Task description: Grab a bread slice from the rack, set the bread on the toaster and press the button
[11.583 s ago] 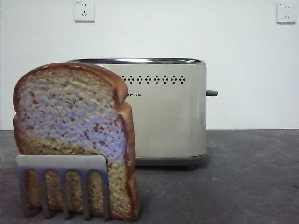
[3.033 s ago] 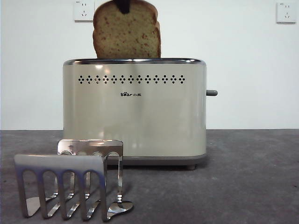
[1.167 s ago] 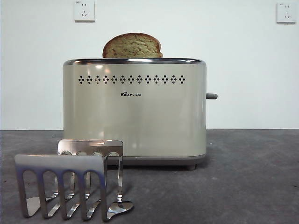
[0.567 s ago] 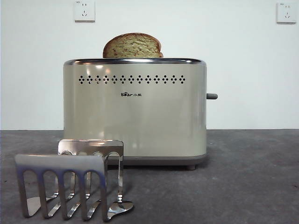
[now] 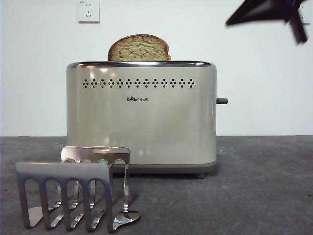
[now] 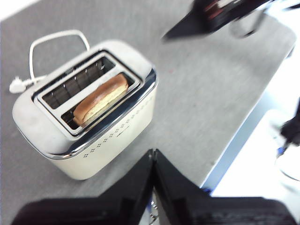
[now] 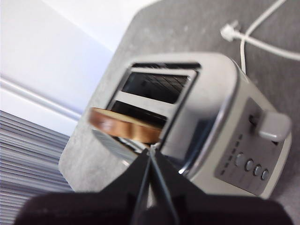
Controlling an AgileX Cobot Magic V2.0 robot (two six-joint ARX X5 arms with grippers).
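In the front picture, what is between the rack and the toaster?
Nothing lies there. In the front view, only bare grey table shows between the rack and the toaster behind it.

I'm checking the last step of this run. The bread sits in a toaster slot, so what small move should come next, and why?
Probably bring the right gripper, jaws shut, toward the lever on the toaster's end and press it down. The slice of bread already stands in a slot, its top above the rim, the lever looks unpressed, and the rack holds nothing.
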